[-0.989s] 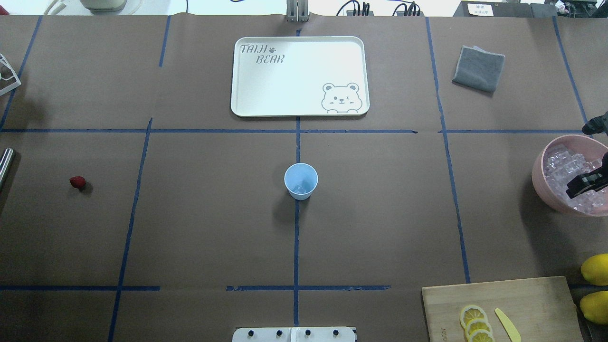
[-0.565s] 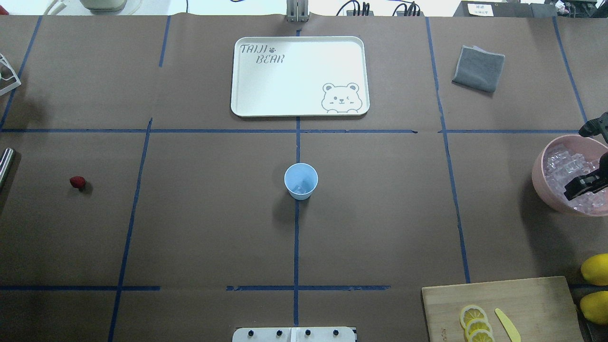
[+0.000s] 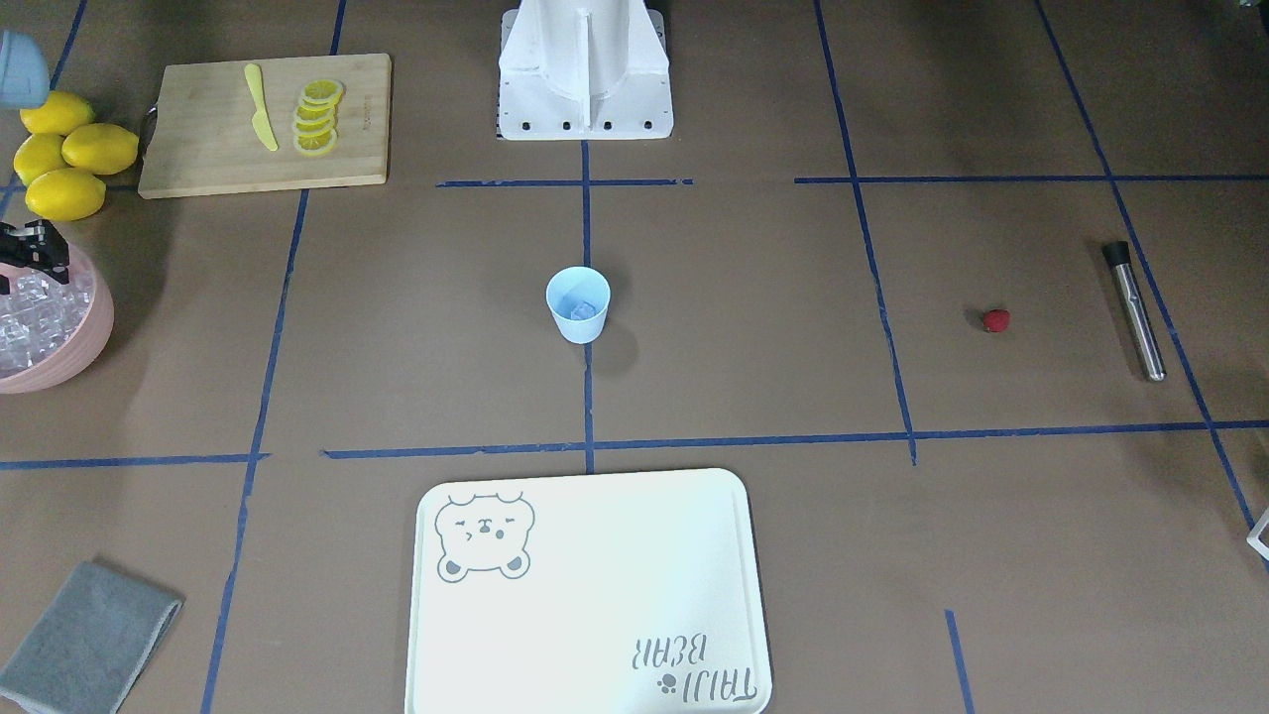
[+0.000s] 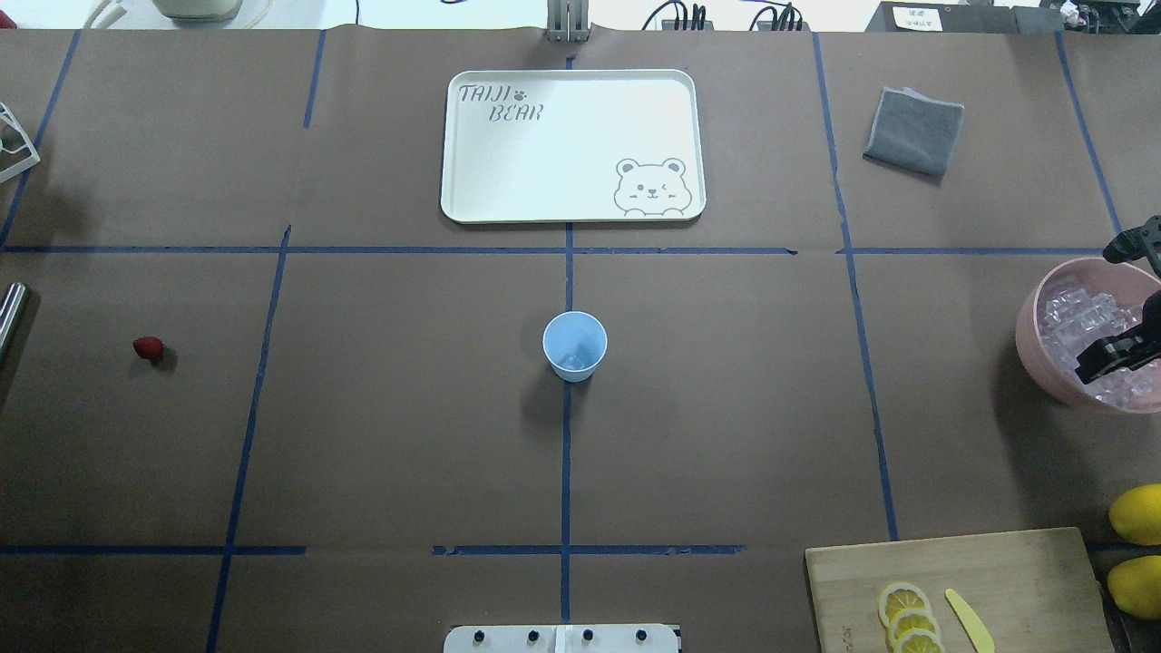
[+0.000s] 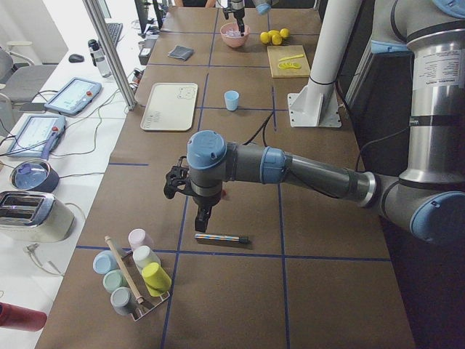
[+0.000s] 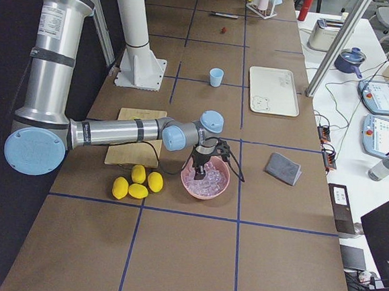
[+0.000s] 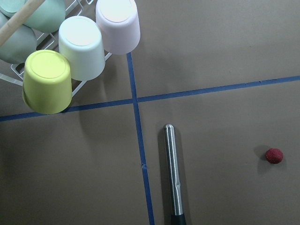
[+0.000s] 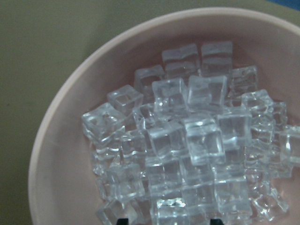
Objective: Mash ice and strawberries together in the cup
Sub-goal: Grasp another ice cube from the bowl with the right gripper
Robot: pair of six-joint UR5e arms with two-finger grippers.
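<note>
Over pink bowl (image 4: 1027, 340), my right gripper (image 4: 1097, 313) hangs, fingers (image 4: 1111, 352) partly open — slick ice (image 8: 201, 136) could squirt free, never reaching cup (image 4: 574, 345), well apart from bowl.

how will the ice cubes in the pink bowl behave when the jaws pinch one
Probably slippery: the ice cubes look glossy and smooth-faced, so one may squirt out of a pinch. Likely rigid, given their crisp square edges. They lie loosely heaped in the pink bowl, so neighbours may shift when one is nudged.
</note>
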